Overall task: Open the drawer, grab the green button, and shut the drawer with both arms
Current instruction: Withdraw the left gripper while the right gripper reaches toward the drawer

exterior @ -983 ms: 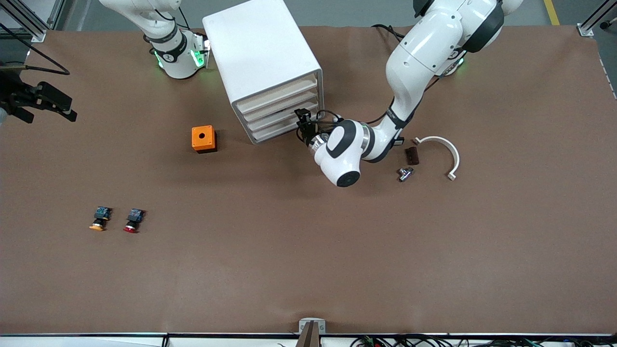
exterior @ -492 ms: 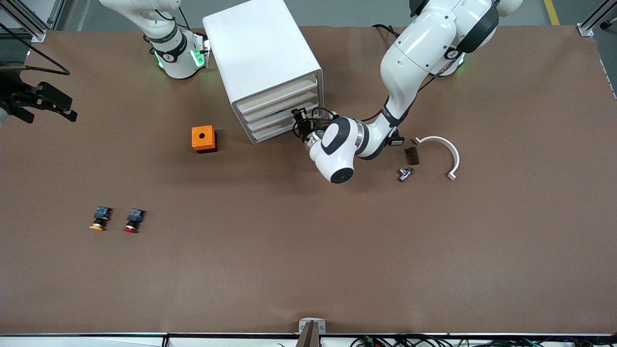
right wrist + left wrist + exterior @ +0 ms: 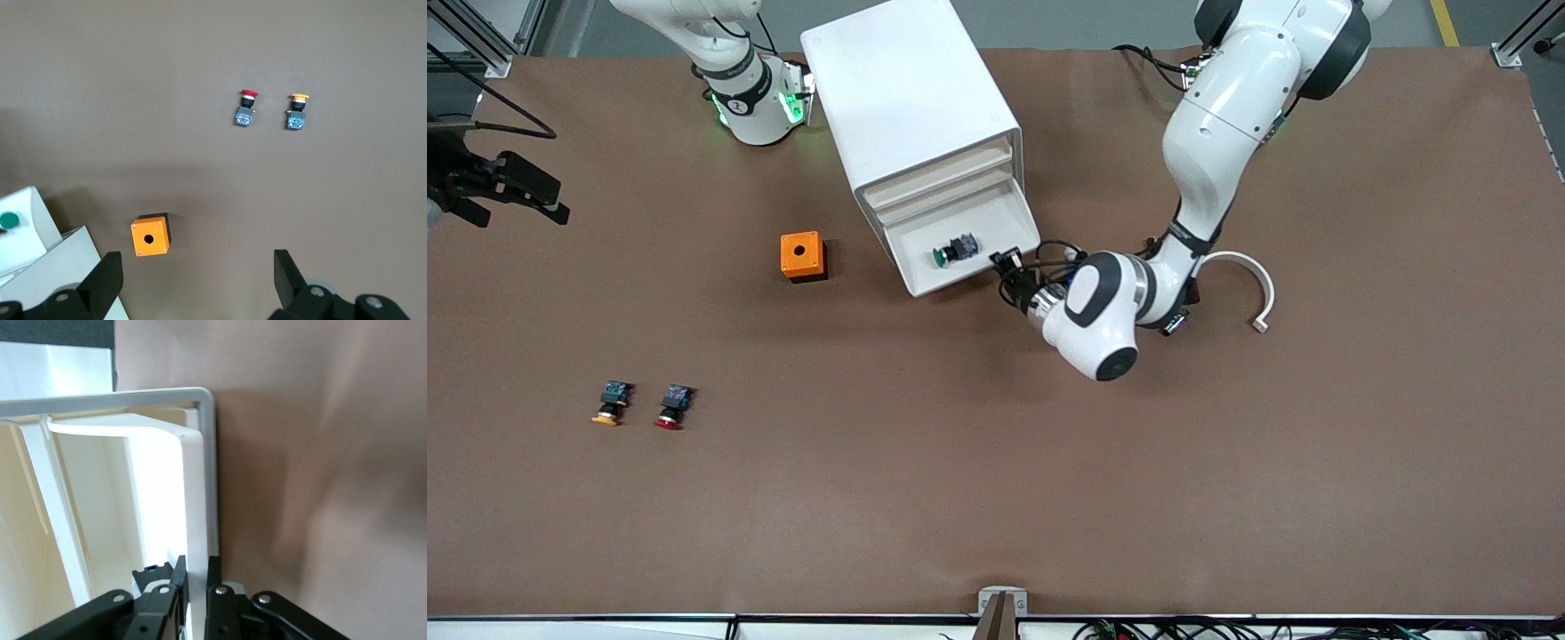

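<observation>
You've got the left gripper clamped on the corner of the drawer front, at the left arm's end of it; in the left wrist view the two fingers pinch the thin white wall with no gap showing. The drawer stands pulled out of the cabinet, its tray open to the camera. The button, green cap, lies on its side in the tray, just beside that gripper, toward the right arm's end from it and not touching it. The fronts above it sit flush in the cabinet. The right gripper waits high over the right arm's end of the table, jaws spread wide and holding nothing; you can see it in the front view and in its own wrist view. Below it there: the orange box with a hole in its top, near the cabinet corner, and well apart from it the red-capped button and yellow-capped button, side by side, not touching. On the left arm's side of the left gripper, near its wrist, lies a white curved bracket flat on the table; a small metal part peeks out from under the wrist, too hidden to identify.
</observation>
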Tool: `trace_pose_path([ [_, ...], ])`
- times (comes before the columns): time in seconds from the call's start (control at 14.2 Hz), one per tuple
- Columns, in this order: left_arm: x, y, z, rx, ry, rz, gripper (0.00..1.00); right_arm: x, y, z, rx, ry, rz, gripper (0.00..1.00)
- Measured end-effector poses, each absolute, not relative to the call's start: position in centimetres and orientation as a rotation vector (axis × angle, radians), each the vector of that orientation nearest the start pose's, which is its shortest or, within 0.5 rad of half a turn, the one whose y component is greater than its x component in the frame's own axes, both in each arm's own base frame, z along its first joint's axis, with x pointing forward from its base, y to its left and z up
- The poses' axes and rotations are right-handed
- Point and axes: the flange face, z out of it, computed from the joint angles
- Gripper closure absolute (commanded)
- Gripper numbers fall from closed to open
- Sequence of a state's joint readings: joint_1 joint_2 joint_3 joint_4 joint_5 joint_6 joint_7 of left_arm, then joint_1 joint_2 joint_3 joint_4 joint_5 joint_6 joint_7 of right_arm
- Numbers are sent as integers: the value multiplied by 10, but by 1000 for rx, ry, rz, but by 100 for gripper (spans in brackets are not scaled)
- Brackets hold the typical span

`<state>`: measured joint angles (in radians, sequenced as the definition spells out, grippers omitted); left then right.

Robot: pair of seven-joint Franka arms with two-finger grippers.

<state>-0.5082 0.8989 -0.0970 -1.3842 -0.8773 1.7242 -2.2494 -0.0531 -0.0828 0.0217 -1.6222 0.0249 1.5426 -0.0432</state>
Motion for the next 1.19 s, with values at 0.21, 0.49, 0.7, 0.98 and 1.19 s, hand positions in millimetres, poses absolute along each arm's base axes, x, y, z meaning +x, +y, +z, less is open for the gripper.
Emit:
trace_pose_path([
  [0.21,556,-415,175,1591,2589,-1596,0,526,-13,645,-3119,-19,-17,0],
  [0.49,572,-401,175,1579,2547,-1541,0,545,-15,611,-3119,-18,74,0],
  [0.7,602,-369,182,1557,2548,-1434,0,580,-21,550,-3123,-10,199,0],
  [0.98,646,-308,213,1818,2503,-1024,0,602,-18,524,-3140,76,234,0],
  [1.19,661,-275,239,1987,2475,-774,0,602,37,535,-3036,442,232,0],
])
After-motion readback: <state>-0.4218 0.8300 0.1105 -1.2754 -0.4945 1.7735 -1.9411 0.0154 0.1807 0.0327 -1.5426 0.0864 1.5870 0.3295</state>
